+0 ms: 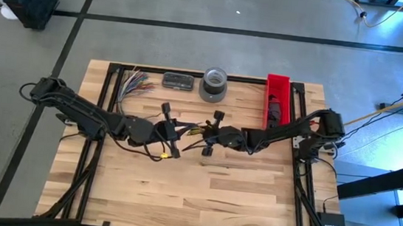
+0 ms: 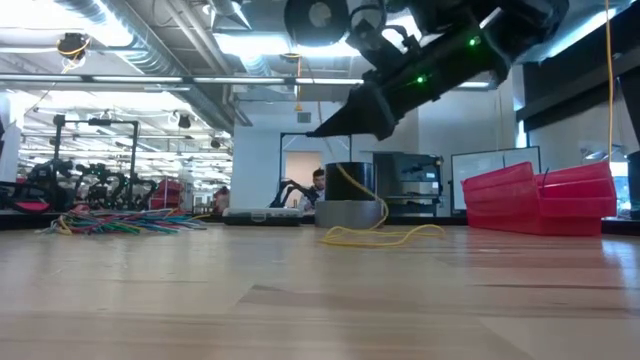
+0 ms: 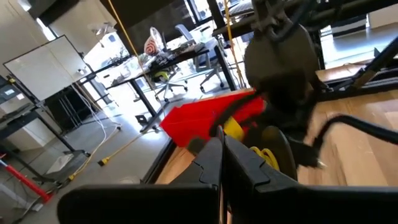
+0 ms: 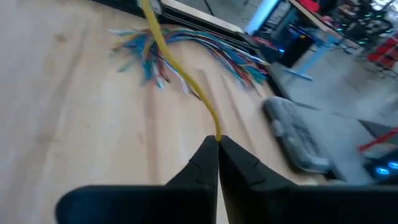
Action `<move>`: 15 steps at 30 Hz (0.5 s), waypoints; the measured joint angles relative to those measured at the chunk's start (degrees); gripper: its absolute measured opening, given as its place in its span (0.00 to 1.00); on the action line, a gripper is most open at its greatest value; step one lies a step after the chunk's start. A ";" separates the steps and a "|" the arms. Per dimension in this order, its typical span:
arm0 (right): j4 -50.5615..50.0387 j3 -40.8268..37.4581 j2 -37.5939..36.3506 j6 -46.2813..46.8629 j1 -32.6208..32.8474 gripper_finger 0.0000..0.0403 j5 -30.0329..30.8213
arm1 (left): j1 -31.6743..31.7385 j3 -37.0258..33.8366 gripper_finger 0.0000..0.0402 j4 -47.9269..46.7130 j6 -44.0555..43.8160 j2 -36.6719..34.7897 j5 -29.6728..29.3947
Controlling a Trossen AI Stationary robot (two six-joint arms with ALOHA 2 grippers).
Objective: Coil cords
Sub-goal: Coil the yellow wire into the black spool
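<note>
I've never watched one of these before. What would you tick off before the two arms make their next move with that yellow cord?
1. Right gripper shut on the yellow cord: ok, fingers pinched together with the cord running out from their tips.
2. Left gripper shut on the cord: cannot tell; fingers are together, but what they hold is unclear.
3. Both grippers close together at mid-table: ok in the high view.
4. Cord clear of the fan of coloured wires: cannot tell; in the right wrist view it passes over them.
5. Loose cord lying on the table: ok, a loop rests near the grey tape roll.
6. Red bin clear of the arms: ok in the low view.
</note>
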 joint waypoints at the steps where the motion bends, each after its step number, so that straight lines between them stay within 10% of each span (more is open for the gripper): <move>1: -1.64 0.00 -0.94 -0.46 0.00 0.01 0.81 | -0.26 0.00 0.00 -0.05 0.15 -0.03 -0.56; 15: -7.93 -6.09 -16.84 1.51 0.07 0.02 6.09 | -1.78 0.00 0.00 -5.88 1.28 -0.83 -5.48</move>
